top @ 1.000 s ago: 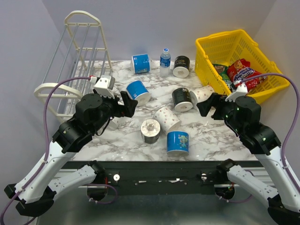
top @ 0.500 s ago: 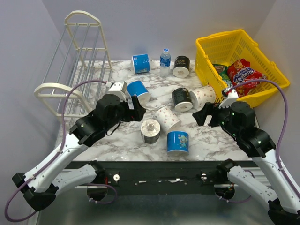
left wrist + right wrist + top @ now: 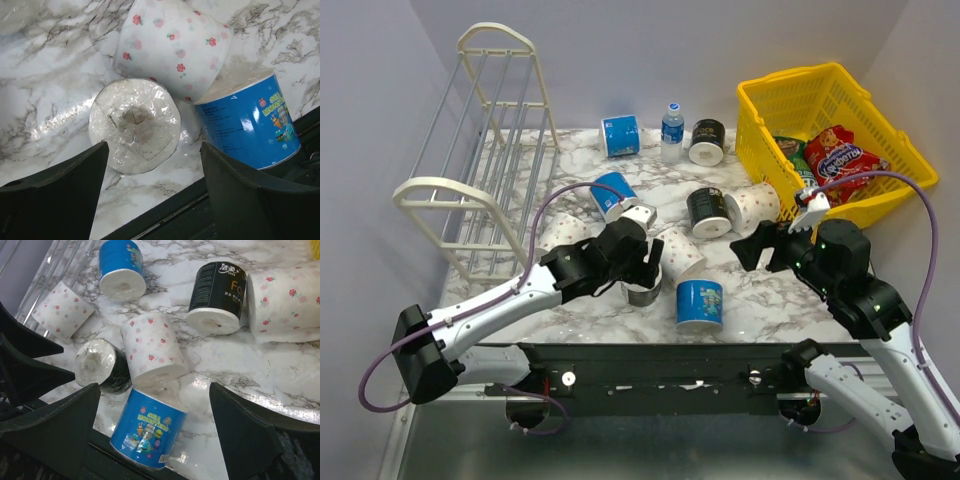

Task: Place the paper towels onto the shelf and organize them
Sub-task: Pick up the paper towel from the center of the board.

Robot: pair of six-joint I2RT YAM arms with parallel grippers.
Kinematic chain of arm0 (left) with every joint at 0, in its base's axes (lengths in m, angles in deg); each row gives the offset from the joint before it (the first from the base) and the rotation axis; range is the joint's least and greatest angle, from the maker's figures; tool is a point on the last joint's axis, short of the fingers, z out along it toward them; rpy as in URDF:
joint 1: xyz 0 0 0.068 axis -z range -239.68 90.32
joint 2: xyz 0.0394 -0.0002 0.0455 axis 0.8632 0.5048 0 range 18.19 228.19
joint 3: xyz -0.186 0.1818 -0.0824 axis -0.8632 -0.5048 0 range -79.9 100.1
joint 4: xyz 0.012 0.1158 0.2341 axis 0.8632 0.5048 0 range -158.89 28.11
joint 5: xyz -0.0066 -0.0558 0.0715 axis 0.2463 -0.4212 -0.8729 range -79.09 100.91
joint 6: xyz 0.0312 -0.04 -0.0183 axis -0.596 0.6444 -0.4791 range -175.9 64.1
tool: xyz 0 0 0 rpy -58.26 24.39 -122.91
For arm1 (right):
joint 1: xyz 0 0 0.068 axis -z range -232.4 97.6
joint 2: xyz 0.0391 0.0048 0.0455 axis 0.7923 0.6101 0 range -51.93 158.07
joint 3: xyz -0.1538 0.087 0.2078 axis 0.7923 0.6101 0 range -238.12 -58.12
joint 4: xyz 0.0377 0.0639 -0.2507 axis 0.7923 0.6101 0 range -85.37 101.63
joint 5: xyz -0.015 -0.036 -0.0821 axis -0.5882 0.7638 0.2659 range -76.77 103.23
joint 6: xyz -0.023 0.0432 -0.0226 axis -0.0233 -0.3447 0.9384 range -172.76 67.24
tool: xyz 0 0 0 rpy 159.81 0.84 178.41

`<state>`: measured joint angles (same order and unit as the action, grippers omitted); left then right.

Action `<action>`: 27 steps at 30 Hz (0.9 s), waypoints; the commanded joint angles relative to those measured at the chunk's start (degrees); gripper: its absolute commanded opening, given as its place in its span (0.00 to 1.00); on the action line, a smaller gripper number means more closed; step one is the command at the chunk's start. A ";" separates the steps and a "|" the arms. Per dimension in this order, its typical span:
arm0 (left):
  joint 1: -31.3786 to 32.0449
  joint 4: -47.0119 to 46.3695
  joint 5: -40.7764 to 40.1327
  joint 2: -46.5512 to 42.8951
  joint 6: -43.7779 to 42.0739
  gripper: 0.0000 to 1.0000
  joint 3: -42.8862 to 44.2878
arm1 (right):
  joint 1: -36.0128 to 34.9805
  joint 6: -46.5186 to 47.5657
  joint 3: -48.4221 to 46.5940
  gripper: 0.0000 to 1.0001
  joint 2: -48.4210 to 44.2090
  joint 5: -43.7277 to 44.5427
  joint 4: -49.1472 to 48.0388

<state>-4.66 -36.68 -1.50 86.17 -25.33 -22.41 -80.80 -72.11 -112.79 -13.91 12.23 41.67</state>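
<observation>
Hovering over the upright black roll with the fingers apart

Nearest to the arms, the near blue roll (image 3: 700, 303) is lying on its side at the edge of the bench (image 3: 760, 290). Just beside it, the left hand (image 3: 152, 150) is hanging above the upright black roll (image 3: 134, 125). Its two fingers are spreading wide, one on each side, and are not touching it. The crinkled film over the top of this roll is shining, so I am expecting a slippery wrap. A dotted roll (image 3: 172, 45) is lying against the black one and appears to be touching the blue one too. The right hand (image 3: 755, 245) is hovering open and empty near the second black roll (image 3: 707, 210) and another dotted roll (image 3: 752, 203).

These paper towels are looking light and soft, and I am judging that a hard squeeze will only dent them. Taking the curved side across the middle is seeming safer than taking the ends. The neighbours are leaving little room for a finger.

Farther back, more rolls are lying scattered. None is yet on the shelf (image 3: 480, 120), which is standing at the left, well apart.
</observation>
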 commanded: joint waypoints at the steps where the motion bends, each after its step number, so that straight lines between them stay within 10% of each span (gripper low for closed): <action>1: 1.22 -0.74 -0.87 3.54 -12.72 0.87 4.72 | -0.07 1.42 0.01 0.98 -1.19 -0.06 0.14; 27: 4.48 -1.62 1.41 14.63 -15.98 0.79 3.94 | 0.01 4.24 -1.66 0.99 -5.15 7.41 0.84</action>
<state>-0.94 -36.68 -0.47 100.10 -41.51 -17.58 -80.80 -69.14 -113.71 -18.15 18.18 41.73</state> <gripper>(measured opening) 0.817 0.987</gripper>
